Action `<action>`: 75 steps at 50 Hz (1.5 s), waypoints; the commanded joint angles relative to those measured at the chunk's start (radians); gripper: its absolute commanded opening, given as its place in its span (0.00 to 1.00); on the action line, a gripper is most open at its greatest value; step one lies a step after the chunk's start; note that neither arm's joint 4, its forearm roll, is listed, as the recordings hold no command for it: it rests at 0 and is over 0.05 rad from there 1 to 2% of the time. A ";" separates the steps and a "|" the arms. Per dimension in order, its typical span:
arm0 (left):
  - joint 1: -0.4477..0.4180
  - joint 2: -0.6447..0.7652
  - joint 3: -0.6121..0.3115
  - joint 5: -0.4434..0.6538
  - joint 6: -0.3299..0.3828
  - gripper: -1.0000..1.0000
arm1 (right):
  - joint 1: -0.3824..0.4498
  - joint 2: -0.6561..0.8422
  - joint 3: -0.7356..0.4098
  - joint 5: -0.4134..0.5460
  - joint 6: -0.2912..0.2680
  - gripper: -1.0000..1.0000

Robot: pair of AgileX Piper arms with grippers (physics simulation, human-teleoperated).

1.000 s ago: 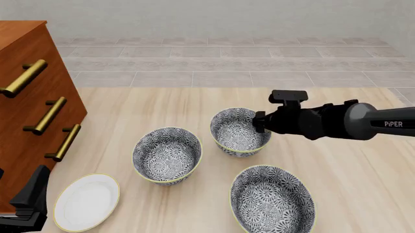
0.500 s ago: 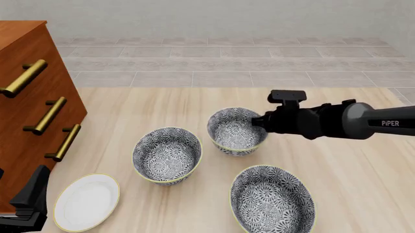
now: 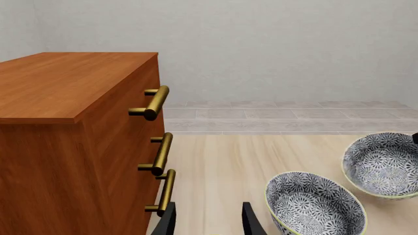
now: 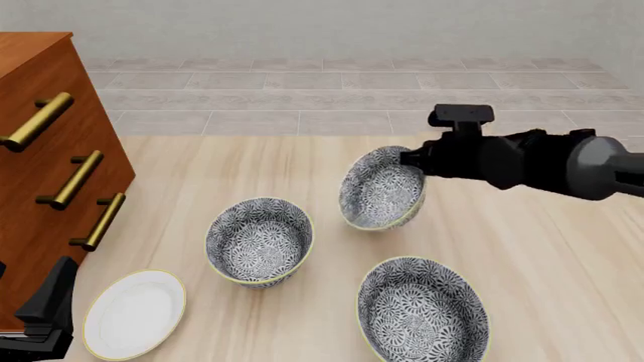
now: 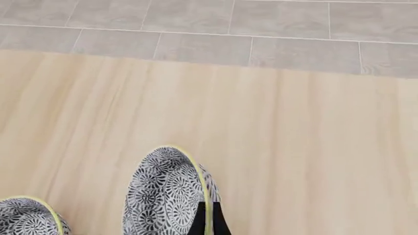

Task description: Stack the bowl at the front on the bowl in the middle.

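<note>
While the right gripper pinches its rim, one patterned bowl hangs tilted above the table | twin bowl sits down-left of it | left gripper open, holding nothing

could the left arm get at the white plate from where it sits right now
Probably yes. The left tool sits low at the near left edge, right beside the white plate, with nothing between them. The chest of drawers stands close on its left, which may cramp the approach.
</note>
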 commanded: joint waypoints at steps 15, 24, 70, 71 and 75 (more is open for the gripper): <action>0.000 0.000 0.000 0.000 0.000 1.00 | 0.032 -0.184 -0.143 0.213 -0.055 0.00; 0.000 0.000 0.000 0.000 0.000 1.00 | 0.058 -0.200 -0.177 0.246 -0.061 0.00; 0.000 0.000 0.000 0.000 0.000 1.00 | 0.346 -0.170 -0.187 0.101 0.250 0.00; 0.000 0.000 0.000 0.000 0.000 1.00 | 0.357 -0.176 -0.175 0.084 0.274 0.00; 0.000 0.000 0.000 0.000 0.000 1.00 | 0.357 -0.157 -0.178 0.070 0.280 0.00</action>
